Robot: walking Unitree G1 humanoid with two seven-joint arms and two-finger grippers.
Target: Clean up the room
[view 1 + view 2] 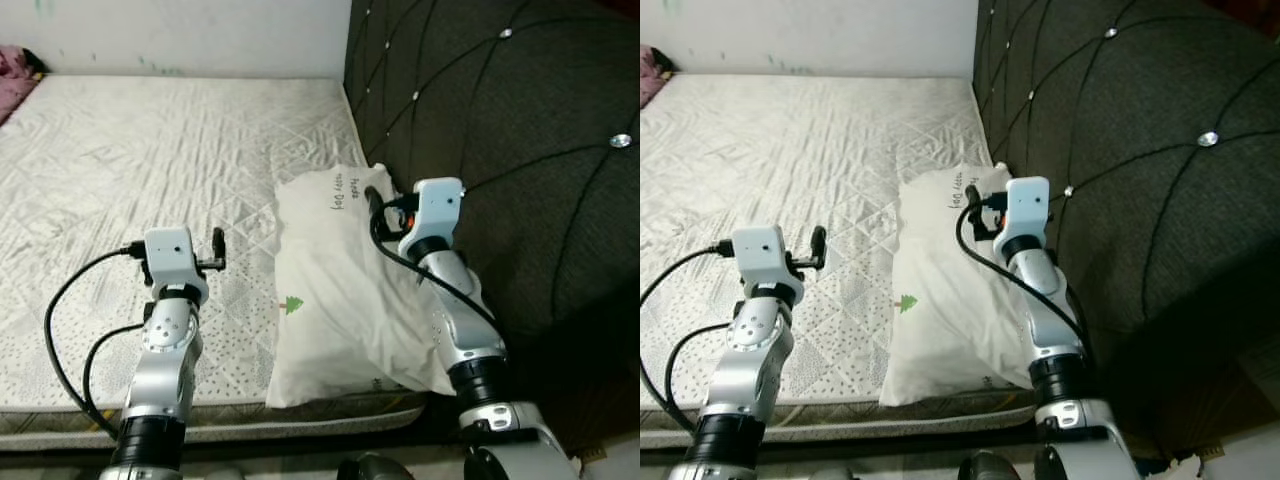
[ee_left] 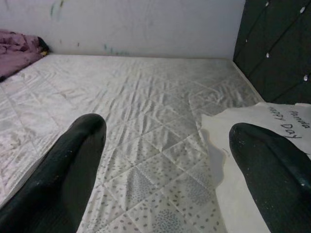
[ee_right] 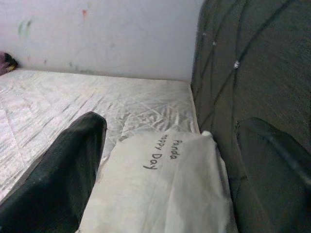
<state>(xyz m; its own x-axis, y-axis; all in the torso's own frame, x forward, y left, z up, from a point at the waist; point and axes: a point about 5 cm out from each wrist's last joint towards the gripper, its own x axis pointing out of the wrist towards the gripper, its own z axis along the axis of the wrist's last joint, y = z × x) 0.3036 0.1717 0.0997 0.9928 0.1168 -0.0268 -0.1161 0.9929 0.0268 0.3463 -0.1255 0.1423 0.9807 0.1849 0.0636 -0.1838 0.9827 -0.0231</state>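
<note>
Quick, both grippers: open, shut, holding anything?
Left gripper: open, holding nothing, above the mattress.
Right gripper: open, fingers above the pillow, not clamped.

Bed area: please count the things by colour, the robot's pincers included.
White: 2, the pillow and the mattress.
Black: 3, the headboard, the left pincer and the right pincer, both open.
Purple: 1, the cloth at the far corner.
Total: 6.

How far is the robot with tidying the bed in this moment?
Looks done: the mattress is mostly bare, and the white pillow lies beside the dark headboard. In hand: the right claw is open over the pillow; the left claw is open above the mattress. Left: the purple cloth at the far corner.
</note>
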